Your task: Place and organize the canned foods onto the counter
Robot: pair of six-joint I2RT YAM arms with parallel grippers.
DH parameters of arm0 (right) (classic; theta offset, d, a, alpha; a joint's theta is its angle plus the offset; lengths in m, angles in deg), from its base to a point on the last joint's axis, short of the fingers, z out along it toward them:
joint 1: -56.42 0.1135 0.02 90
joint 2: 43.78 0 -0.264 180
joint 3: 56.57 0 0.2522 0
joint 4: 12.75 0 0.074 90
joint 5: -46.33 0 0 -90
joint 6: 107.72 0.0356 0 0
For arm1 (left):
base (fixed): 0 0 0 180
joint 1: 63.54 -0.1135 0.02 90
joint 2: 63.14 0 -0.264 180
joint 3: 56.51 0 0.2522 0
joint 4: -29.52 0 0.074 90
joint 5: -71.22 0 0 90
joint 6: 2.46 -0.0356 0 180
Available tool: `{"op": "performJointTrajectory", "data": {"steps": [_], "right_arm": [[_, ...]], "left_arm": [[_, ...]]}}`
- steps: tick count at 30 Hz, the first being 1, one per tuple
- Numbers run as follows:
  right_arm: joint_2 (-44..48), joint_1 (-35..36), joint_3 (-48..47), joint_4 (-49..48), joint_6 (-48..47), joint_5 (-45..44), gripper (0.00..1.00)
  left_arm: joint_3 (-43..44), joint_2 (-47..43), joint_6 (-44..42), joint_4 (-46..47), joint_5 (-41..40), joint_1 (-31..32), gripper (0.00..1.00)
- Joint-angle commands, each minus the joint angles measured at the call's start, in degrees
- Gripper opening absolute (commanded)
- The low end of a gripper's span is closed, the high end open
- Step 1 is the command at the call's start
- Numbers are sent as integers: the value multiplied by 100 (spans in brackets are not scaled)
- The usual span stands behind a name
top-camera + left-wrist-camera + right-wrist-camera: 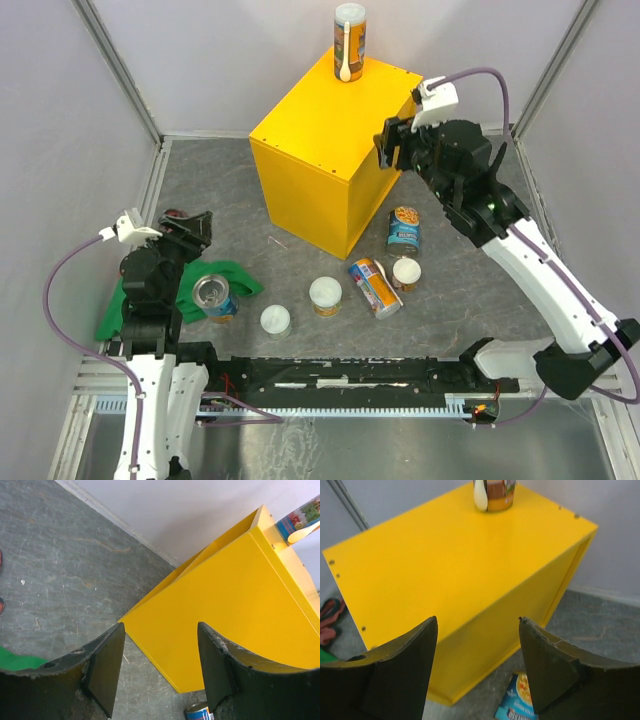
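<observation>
The yellow counter (330,150) stands at the back middle, with one tall orange-labelled can (350,42) upright on its far corner. On the floor in front are a blue can (404,229), a second tall can (374,287) lying on its side, and three short white-lidded cans (325,295) (275,319) (406,272). Another blue can (213,297) stands on the green cloth (120,305). My right gripper (390,145) is open and empty, held high by the counter's right edge (445,555). My left gripper (200,228) is open and empty above the floor, left of the counter (225,610).
A red object (175,215) lies on the floor by the left gripper. Grey walls and metal rails (120,70) close the cell on three sides. The right wrist view shows the tall can (494,492) and the blue can (522,700) below the fingers.
</observation>
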Motion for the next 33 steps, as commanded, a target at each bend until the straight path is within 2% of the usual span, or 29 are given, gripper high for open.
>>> {"op": "performJointTrajectory", "data": {"steps": [1,15,21,33], "right_arm": [[525,117,495,825,325,34,74],[1568,608,2336,2181,1136,244,74],[1728,820,3050,2200,1478,427,76],[1702,1310,3887,2134,2047,479,80]], "left_arm": [[175,75,249,-165,46,8,66],[492,331,93,-356,-72,13,67],[572,495,61,-425,-97,8,67],[880,789,-14,-574,-141,10,67]]}}
